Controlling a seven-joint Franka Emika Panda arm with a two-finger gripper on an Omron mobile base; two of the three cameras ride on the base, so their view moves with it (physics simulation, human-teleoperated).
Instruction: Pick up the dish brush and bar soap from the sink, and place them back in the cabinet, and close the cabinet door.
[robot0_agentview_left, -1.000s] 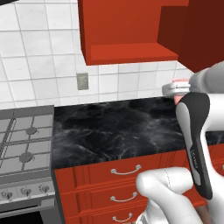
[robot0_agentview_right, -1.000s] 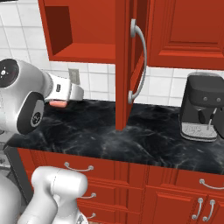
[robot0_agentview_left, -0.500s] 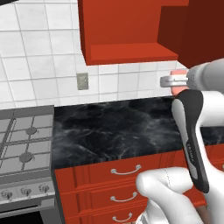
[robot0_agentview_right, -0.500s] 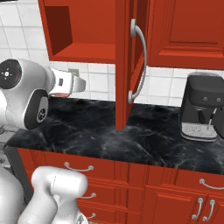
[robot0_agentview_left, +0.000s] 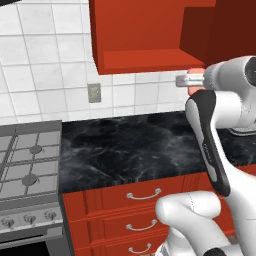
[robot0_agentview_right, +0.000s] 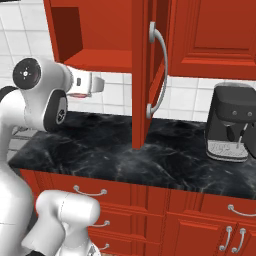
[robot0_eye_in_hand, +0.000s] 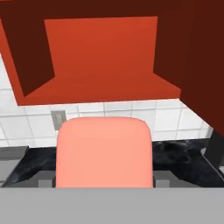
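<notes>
From the left base view, the two-finger gripper (robot0_agentview_left: 189, 80) has risen over the last second: it sat lower beside the white wrist and now hangs just under the floor of the tall glossy red wall cabinet (robot0_agentview_left: 145, 35), at about 3 o'clock in the picture. A sliver of the flat salmon-pink bar soap (robot0_agentview_left: 196, 73) shows between the jaws, though it is small here and partly hidden by the wrist. The black marbled surface (robot0_agentview_left: 135, 145) lies well below.

From the right base view, the gripper (robot0_agentview_right: 95, 86) points toward the open cabinet from about 9 o'clock, higher than a second ago and near the lower front edge of the cabinet shelf. The red raised-panel cabinet door (robot0_agentview_right: 142, 75), with its long silver bar handle (robot0_agentview_right: 159, 70), stands swung out edge-on toward the camera, wide open. A pink edge of the soap peeks under the hand.

From the hand view, the bar soap (robot0_eye_in_hand: 105, 151) sits at 6 o'clock, pinched between the jaws, which are spread wide around its width. The empty cabinet interior (robot0_eye_in_hand: 100, 57) opens at 12 o'clock, above and ahead.

The lift means the soap is nearly at shelf height. It probably needs a little more rise, then a forward reach. I judge the door closing comes after both items are stowed.
</notes>
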